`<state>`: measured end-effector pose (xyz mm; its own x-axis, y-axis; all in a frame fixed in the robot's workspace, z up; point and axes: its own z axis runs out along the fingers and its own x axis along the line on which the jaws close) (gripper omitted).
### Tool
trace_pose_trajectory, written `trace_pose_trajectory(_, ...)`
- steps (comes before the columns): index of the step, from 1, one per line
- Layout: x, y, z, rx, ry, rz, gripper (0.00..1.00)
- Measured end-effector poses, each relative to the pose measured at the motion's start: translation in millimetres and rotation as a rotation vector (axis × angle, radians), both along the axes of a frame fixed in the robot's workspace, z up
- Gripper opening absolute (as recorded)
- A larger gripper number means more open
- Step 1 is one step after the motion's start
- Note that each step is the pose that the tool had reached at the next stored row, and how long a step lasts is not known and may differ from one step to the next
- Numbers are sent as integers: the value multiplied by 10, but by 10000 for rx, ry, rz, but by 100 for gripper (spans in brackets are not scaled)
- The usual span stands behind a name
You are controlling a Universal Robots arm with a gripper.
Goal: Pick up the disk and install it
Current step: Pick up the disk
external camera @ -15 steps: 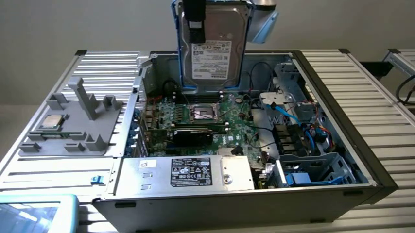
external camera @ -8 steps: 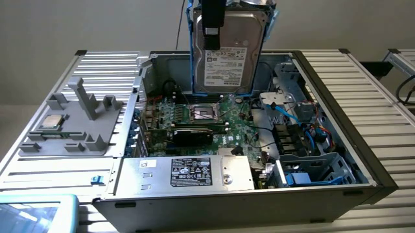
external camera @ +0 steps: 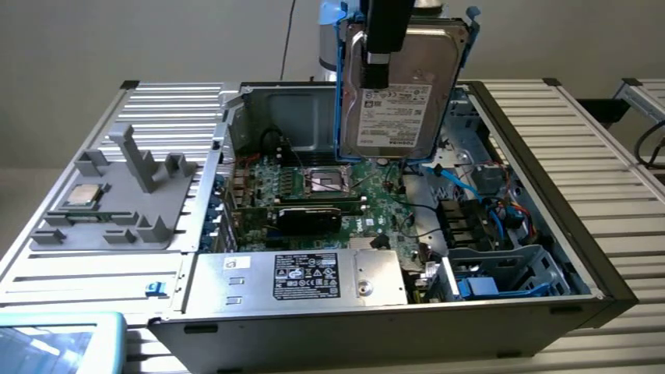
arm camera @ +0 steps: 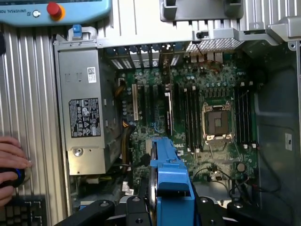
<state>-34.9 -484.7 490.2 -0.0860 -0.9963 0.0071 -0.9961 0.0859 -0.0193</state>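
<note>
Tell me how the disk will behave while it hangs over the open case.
The disk looks rigid, a metal slab, so probably no flexing. Likely heavy for its size. Hanging upright in the gripper, clamped on smooth flat faces, it might pivot or slip if bumped.

1. The teach pendant [arm camera: 84,10] carries small capitals reading "UNIVERSAL RO…" (the rest runs past the picture's edge).
2. The disk [external camera: 407,47] bears a white label [external camera: 400,109] with barcodes and rows of fine print. One bolder word near its lower edge looks like a brand name (too small to spell out).
3. The power supply [external camera: 233,280] has a black label [external camera: 304,276] of white print and symbols, none legible.
4. A white barcode sticker [arm camera: 91,74] sits on the same box (characters unreadable).
5. A small white sticker [arm camera: 288,140] on the case wall [arm camera: 277,94] has marks that cannot be read.
</note>
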Motion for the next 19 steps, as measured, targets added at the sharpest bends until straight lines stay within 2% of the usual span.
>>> trace_pose_trajectory(19, 688, -326, 18, -5, 12, 0, 37)
